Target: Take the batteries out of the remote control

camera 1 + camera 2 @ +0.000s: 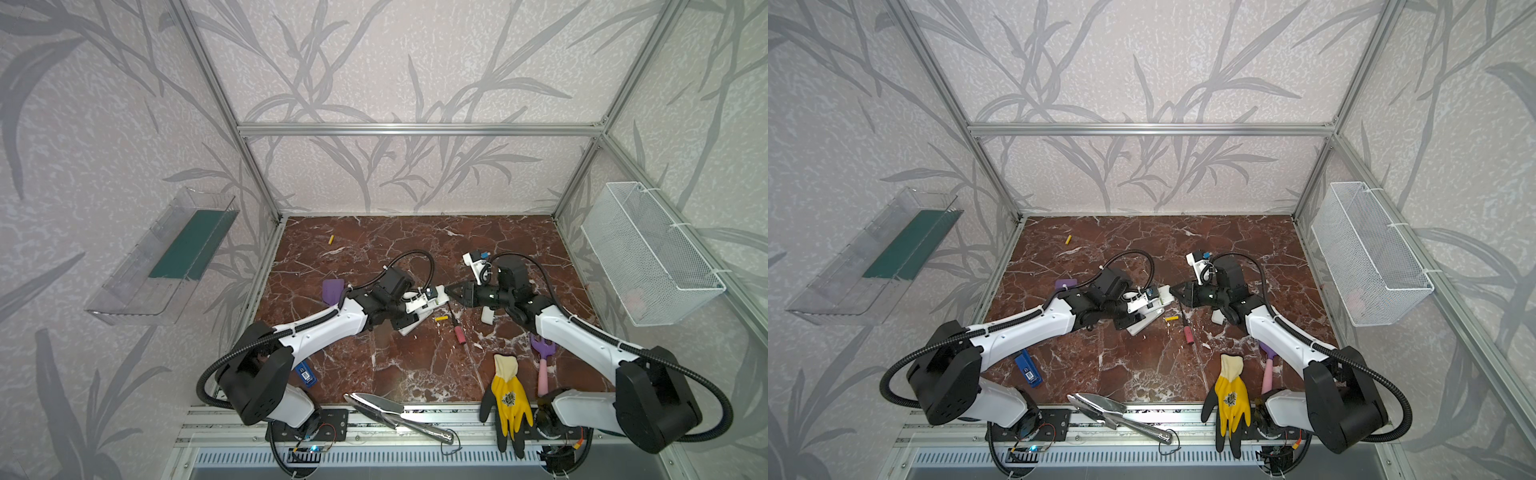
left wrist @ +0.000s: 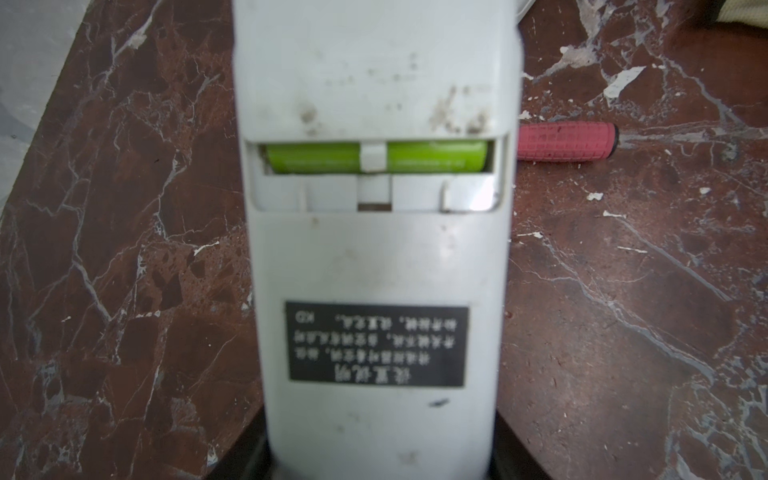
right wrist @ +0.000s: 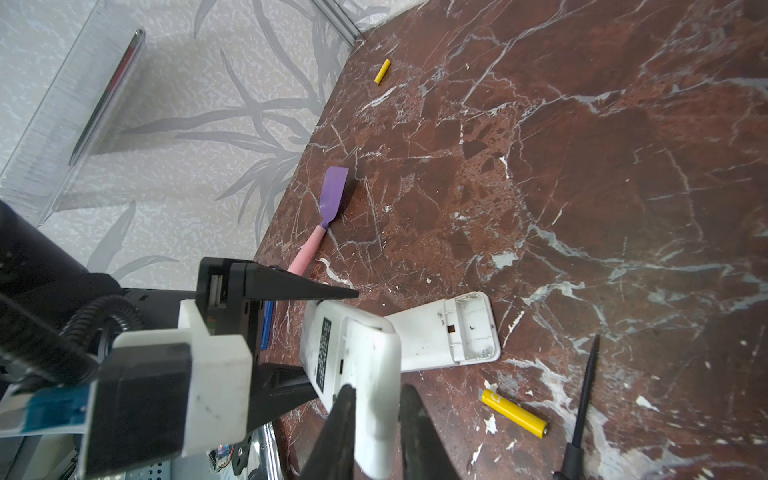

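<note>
One green battery (image 2: pixel 316 157) sits in the left claw's (image 3: pixel 332 340) remote (image 2: pixel 380 257).

Battery (image 2: pixel 311 157) in the remote (image 2: pixel 374 257); second battery (image 3: pixel 514 412), apparently loose, beside the screwdriver (image 3: pixel 584 390)

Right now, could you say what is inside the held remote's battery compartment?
A lime green battery under a white tab, beside a bare slot; farther in is covered.

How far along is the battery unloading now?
Done: the far yellow battery and near yellow battery lie on the table; the open remote is empty. In hand: left gripper holds the second remote, right gripper is part open at its end. Remaining: a lime green battery sits inside it.
</note>
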Controlling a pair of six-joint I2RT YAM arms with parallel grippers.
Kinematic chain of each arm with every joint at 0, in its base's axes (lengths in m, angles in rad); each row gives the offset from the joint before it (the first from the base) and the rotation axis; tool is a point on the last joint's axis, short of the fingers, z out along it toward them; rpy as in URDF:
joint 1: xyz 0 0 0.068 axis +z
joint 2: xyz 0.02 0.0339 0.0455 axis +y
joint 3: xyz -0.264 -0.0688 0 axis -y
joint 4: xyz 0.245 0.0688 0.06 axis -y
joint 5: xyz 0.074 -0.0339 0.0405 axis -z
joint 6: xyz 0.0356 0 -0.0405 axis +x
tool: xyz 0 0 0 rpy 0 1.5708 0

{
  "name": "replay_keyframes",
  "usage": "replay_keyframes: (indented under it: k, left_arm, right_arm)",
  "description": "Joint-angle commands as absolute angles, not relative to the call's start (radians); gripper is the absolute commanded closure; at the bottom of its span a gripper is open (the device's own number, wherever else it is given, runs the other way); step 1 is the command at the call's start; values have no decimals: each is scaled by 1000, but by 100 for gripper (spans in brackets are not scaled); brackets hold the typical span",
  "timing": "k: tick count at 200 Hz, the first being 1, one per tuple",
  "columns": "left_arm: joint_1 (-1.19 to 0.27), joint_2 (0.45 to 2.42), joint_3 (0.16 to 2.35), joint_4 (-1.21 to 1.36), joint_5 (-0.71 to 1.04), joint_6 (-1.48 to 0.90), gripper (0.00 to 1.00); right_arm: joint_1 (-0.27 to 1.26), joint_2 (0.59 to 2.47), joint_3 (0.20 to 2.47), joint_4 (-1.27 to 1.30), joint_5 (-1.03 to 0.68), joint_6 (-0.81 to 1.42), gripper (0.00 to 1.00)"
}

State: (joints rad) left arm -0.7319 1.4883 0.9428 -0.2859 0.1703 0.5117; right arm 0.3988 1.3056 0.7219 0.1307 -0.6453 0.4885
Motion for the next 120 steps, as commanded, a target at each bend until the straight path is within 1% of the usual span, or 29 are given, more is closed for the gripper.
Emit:
replay_keyframes:
  k: [1,15,39,47,61,78,88,120]
  left_arm:
    - [-730,1491,957,-315,189,506,100]
    - [-730,1489,954,-314,187,505,100]
    - [-731,1485,950,-301,193,502,100]
    - [-730,1487,952,-299,193,501,100]
    - [-730,1488,953,-298,191,501,100]
    - [-731,1488,951,-299,188,503,100]
    - [-731,1487,949,-297,186,502,100]
    - [-730,1481,947,-291,186,501,100]
  right_arm:
    - [394,1274,717,148,-631,464,80]
    - [394,1276,718,149,-633,463,83]
    - [394,1299,715,186,-666,484,84]
    - [394,1306,711,202,-675,493,81]
    - [394,1309,704,216,-675,501,68]
    - [394,1309,703,213,-669,500,61]
    - [394,1314,704,207,-668,498,60]
    - [394,1344,712,203,-673,498,59]
